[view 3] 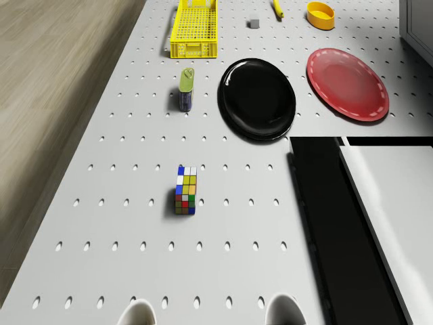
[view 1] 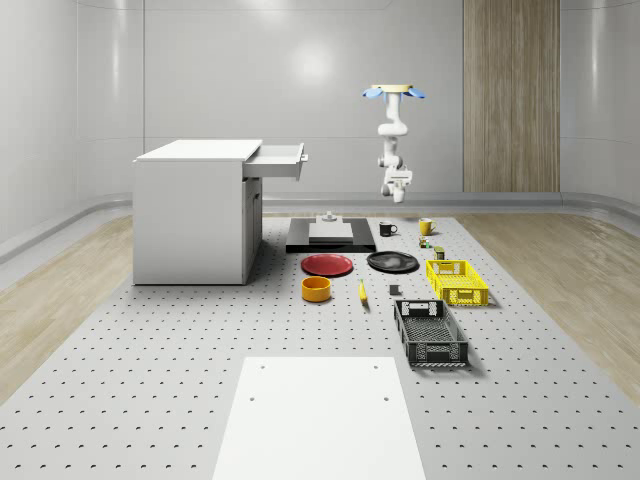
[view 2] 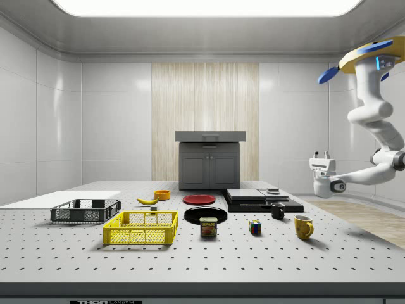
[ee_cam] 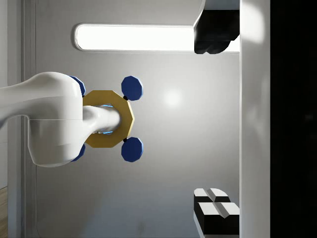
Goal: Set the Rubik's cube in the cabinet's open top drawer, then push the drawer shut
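On the table, two plates, two baskets, one Rubik's cube, tool open.

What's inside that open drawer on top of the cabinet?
Only the top drawer's side wall and front can be seen sticking out of the cabinet. Its walls hide the bottom, so whether anything lies inside cannot be seen. The Rubik's cube sits on the table.
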Robot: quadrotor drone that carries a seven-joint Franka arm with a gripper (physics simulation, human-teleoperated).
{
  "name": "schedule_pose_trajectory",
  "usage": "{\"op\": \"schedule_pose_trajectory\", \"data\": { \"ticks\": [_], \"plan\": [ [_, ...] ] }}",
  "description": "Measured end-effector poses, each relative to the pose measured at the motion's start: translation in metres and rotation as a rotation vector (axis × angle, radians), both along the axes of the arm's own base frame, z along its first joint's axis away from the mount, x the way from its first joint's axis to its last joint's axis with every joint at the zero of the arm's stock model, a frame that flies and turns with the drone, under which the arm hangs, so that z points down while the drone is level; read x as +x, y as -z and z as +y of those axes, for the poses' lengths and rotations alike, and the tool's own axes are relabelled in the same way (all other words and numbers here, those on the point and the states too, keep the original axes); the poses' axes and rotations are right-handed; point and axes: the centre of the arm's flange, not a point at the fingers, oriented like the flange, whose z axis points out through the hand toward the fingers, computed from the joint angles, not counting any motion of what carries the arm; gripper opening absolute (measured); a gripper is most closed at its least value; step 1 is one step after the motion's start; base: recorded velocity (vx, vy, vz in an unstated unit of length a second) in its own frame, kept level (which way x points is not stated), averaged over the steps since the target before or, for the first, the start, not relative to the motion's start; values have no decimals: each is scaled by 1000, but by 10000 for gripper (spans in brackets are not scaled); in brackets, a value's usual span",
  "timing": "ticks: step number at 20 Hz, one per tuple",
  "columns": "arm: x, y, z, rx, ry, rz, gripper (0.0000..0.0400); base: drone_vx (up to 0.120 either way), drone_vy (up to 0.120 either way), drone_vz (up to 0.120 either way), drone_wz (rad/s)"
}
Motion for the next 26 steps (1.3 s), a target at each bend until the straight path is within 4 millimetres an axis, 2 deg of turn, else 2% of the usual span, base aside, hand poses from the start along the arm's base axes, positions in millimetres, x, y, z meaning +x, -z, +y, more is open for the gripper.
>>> {"op": "schedule_pose_trajectory", "data": {
  "ticks": [20,26],
  "plan": [
    [-1,-1,1,-8,0,-15,400,120,120,0,0],
    [-2,-1,2,-24,0,-20,400,107,0,0,0]
  ]
}}
